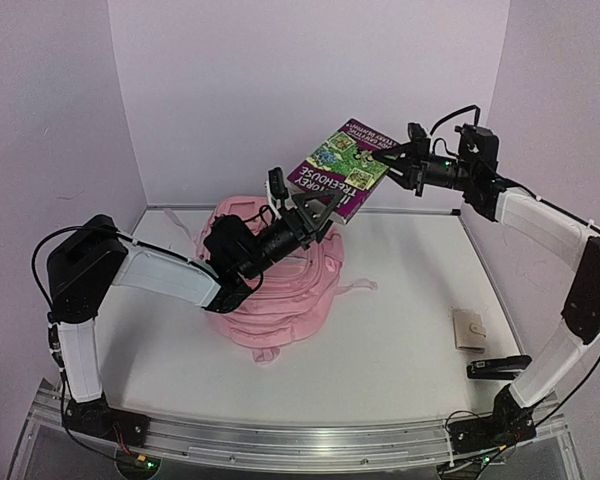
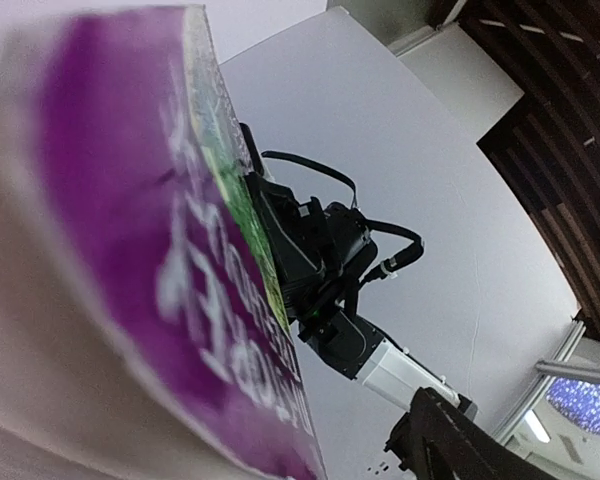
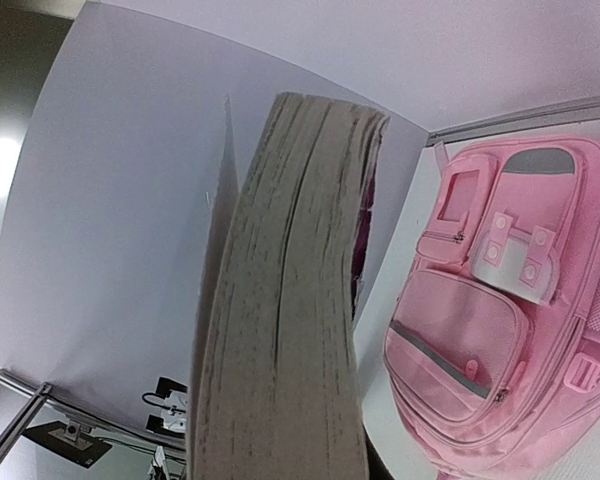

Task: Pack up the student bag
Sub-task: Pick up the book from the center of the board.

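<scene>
Right gripper (image 1: 390,157) clamps the thick purple paperback book (image 1: 342,165) by its edge above the soft pink fabric backpack (image 1: 280,300); left gripper (image 1: 310,205) grips the book too.

I note student bag (image 3: 480,330): soft pink cloth, matt. Book (image 1: 342,165): glossy purple cover, page edges rough greyish paper. Tabletop (image 1: 400,330): smooth matt white. Front rail (image 1: 280,440): bare metal, slight shine.

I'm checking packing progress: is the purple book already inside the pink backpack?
No, both grippers hold the purple book in the air above the pink backpack.
</scene>
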Tool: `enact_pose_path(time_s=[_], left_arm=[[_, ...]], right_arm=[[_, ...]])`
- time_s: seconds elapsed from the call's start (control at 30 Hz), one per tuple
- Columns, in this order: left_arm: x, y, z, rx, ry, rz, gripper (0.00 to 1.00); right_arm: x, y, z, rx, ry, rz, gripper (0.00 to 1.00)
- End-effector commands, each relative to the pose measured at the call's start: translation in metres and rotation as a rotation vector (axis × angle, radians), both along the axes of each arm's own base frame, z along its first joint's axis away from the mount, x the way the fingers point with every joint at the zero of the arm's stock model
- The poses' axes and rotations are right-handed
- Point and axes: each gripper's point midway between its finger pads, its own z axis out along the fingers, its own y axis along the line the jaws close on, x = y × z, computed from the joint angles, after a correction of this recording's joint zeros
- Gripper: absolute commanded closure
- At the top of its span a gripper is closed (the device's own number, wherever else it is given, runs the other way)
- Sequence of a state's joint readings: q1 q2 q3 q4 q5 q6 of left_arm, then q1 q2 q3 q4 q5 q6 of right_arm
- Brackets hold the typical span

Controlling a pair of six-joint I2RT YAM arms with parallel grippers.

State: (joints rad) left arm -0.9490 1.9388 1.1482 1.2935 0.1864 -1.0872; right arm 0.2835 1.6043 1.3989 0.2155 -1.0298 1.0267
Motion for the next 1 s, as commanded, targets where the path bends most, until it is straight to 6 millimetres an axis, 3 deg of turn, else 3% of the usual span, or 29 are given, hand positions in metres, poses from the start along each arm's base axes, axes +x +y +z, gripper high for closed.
enact_pose_path(time_s=[0.0,0.17,0.33,0.43,0.5,0.57,0.6,0.67,0.77,0.97], left_arm=[[0.009,0.030,0.023,-0.140,-0.029,0.055,0.24],[0.020,0.050,0.017,-0.167,0.001,0.109,0.46],[0.022,0.058,0.017,-0.164,0.000,0.140,0.55],[0.022,0.059,0.017,-0.163,-0.001,0.140,0.69],[0.022,0.063,0.018,-0.162,-0.003,0.143,0.84],[0.019,0.071,0.018,-0.150,-0.010,0.168,0.97],[0.017,0.077,0.019,-0.143,-0.019,0.189,0.99],[0.013,0.094,0.021,-0.124,-0.026,0.250,1.00],[0.017,0.120,0.014,-0.039,0.001,0.390,1.00],[0.012,0.163,0.022,0.100,0.023,0.573,1.00]], right_arm=[[-0.014,0.006,0.030,0.045,-0.127,0.049,1.00],[-0.023,0.018,0.018,0.038,-0.108,0.095,1.00],[-0.031,0.029,-0.002,0.023,-0.080,0.128,1.00],[-0.032,0.033,-0.009,0.015,-0.075,0.136,0.99],[-0.031,0.036,-0.012,0.008,-0.076,0.141,0.85],[-0.025,0.035,-0.015,-0.008,-0.094,0.136,0.59],[-0.020,0.034,-0.018,-0.030,-0.108,0.125,0.45],[-0.005,0.028,-0.030,-0.105,-0.121,0.081,0.28],[0.021,0.014,-0.052,-0.277,-0.146,-0.001,0.16],[0.078,0.003,-0.103,-0.516,-0.114,-0.128,0.19]])
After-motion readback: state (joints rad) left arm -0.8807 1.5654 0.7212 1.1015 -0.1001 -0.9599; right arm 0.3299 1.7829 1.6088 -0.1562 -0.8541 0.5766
